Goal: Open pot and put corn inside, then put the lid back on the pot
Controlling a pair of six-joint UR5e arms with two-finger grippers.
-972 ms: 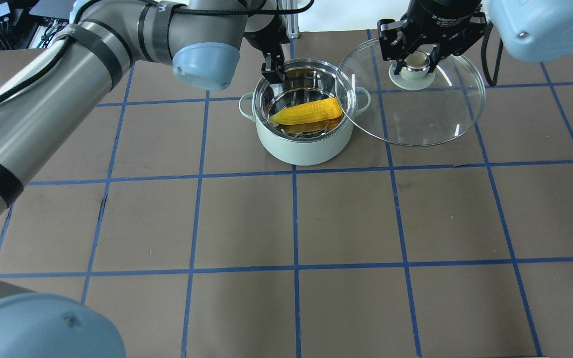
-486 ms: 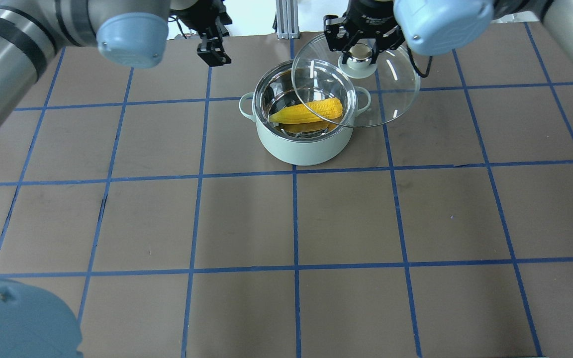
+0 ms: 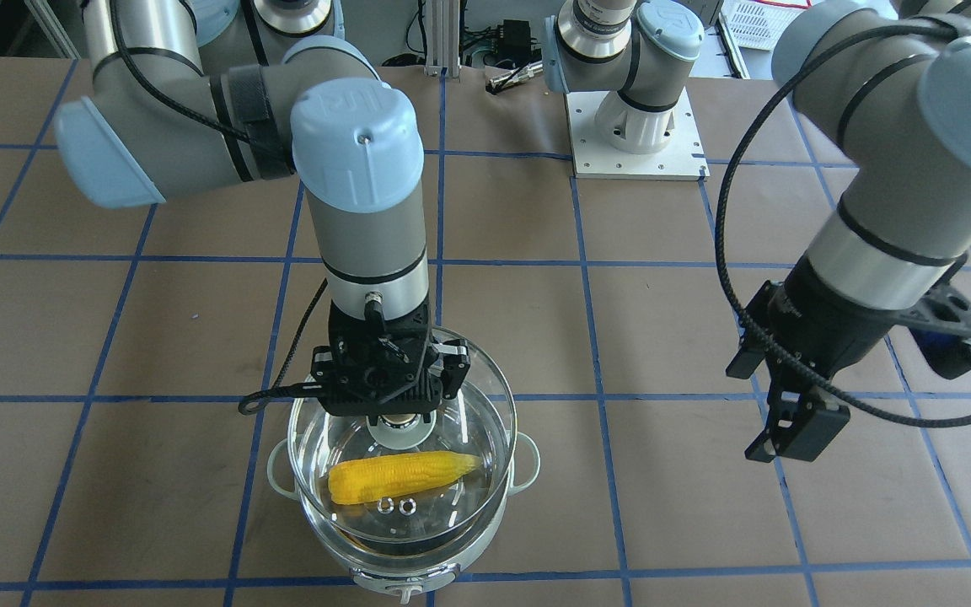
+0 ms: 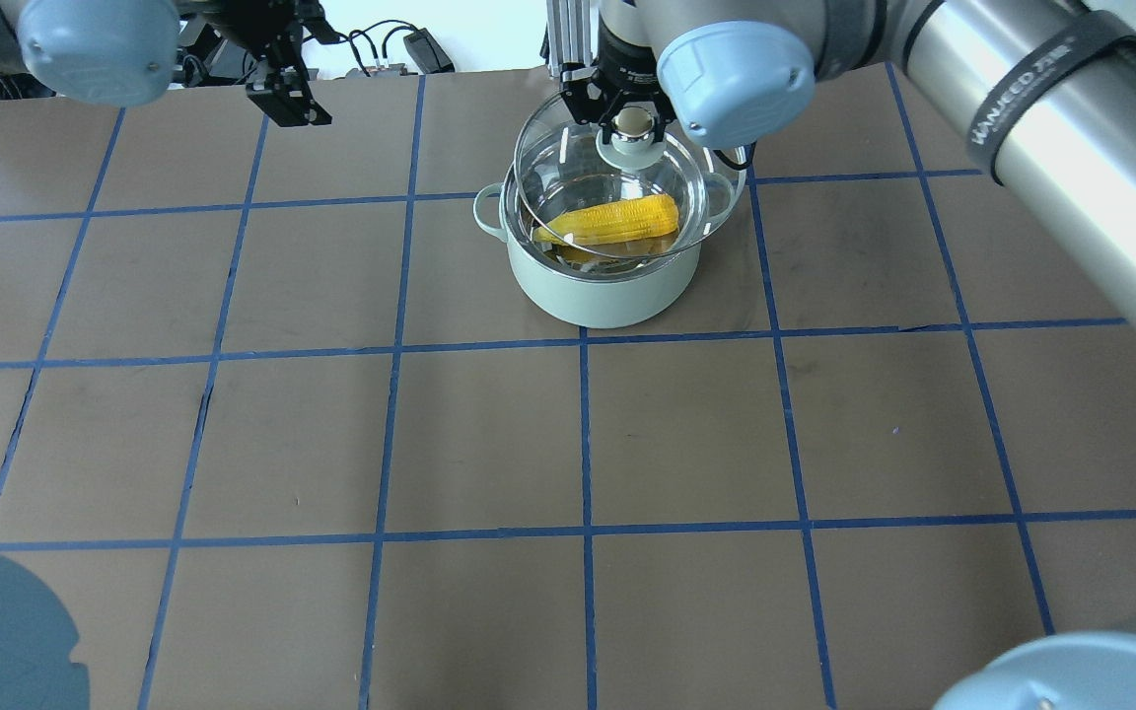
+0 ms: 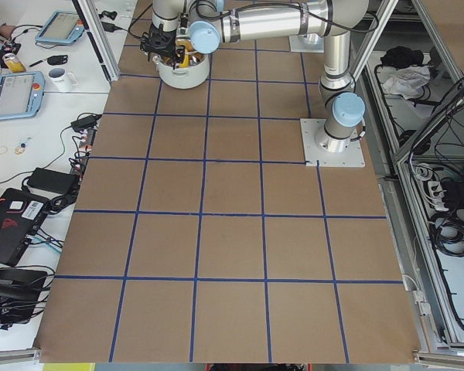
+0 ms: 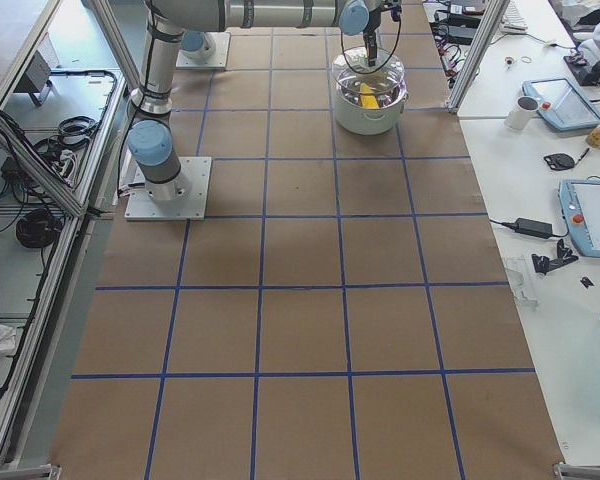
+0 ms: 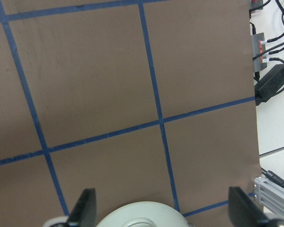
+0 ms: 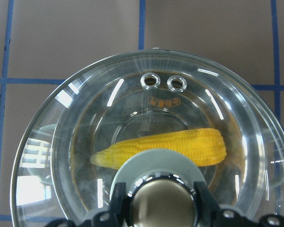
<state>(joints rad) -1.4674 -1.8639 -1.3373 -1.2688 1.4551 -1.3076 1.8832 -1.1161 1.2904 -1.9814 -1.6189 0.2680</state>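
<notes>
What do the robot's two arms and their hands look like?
The left arm and the right arm are silver-grey tubes with pale blue rounded joint caps; black straps bind a thin black cable along each. One right-arm strap bears white lettering. The left hand and the right hand are black, with two fingers.

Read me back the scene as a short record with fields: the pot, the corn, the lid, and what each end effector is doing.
pot: mint-green, upright on the table
corn: lying inside the pot
lid: clear glass, held over the pot, apparently not yet seated
right end effector: shut on the lid, gripping it from the top
left end effector: open, empty, off to the side above the table
remaining step: lower the lid onto the pot
</notes>
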